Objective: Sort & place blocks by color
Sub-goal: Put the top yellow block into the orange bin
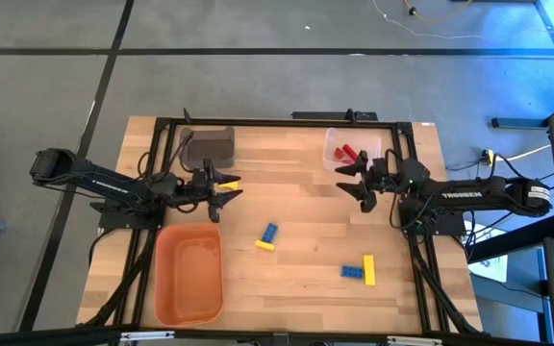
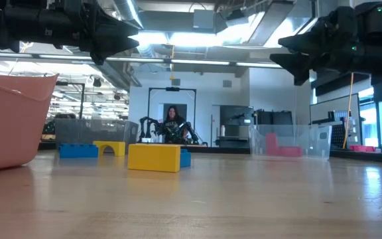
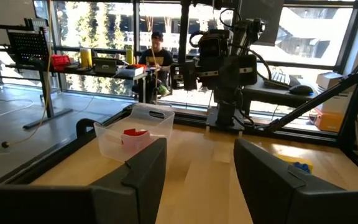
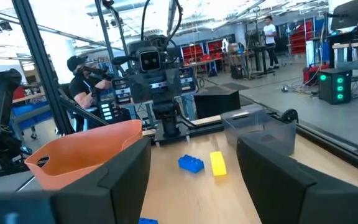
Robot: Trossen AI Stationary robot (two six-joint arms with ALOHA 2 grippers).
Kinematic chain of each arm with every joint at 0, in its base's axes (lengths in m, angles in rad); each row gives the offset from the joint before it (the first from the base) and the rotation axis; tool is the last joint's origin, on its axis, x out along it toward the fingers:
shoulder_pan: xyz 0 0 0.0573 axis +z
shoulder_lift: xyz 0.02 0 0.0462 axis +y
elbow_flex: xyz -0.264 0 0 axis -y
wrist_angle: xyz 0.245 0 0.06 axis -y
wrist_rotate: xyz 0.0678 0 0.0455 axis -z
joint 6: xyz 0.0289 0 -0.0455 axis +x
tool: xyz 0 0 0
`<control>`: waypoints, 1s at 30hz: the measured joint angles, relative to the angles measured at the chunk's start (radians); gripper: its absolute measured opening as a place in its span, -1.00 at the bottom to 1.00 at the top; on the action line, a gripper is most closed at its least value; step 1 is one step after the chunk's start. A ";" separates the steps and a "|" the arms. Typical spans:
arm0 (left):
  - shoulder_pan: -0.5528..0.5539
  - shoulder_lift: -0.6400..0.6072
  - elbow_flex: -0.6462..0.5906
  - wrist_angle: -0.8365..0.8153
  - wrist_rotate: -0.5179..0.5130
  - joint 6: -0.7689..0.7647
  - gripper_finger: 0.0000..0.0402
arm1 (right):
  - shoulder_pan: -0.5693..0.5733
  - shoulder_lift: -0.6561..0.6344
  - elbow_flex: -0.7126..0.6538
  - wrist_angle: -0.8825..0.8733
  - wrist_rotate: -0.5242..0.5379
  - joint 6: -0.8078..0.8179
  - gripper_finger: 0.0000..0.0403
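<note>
Two red blocks (image 1: 347, 152) lie in the clear bin (image 1: 332, 159), seen also in the left wrist view as red blocks (image 3: 135, 134). A blue block (image 1: 270, 231) and a yellow one (image 1: 264, 245) lie together mid-table. Another blue block (image 1: 353, 271) and yellow block (image 1: 369, 270) lie nearer the near edge. A yellow block (image 1: 230, 180) lies on the table under my left gripper (image 1: 229, 188), with a blue block (image 4: 191, 163) beside it. My left gripper (image 3: 197, 152) is open and raised. My right gripper (image 1: 346, 181) (image 4: 191, 149) is open too, raised beside the clear bin.
An orange bin (image 1: 159, 274) stands at the near left and a grey bin (image 1: 208, 146) at the far left, behind my left gripper. A dark metal frame (image 1: 258, 122) runs around the table. Bare wood lies between the two grippers. People stand in the room beyond.
</note>
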 joint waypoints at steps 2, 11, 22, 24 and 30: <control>0.000 0.000 0.000 -0.003 0.000 0.000 -0.10 | 0.004 0.000 0.000 0.000 0.001 -0.001 0.19; 0.001 0.000 0.005 -0.110 -0.177 -0.127 -0.10 | 0.003 0.000 0.000 -0.001 0.001 -0.003 0.19; 0.192 0.162 0.195 -0.799 -0.201 -0.419 -0.10 | 0.003 0.000 0.000 -0.001 0.066 -0.004 0.19; 0.213 0.229 0.212 -0.808 -0.156 -0.415 -0.10 | 0.003 0.000 0.000 -0.002 0.065 -0.003 0.19; 0.260 0.383 0.263 -0.815 -0.057 -0.357 -0.10 | 0.003 0.000 0.001 -0.007 0.065 -0.003 0.19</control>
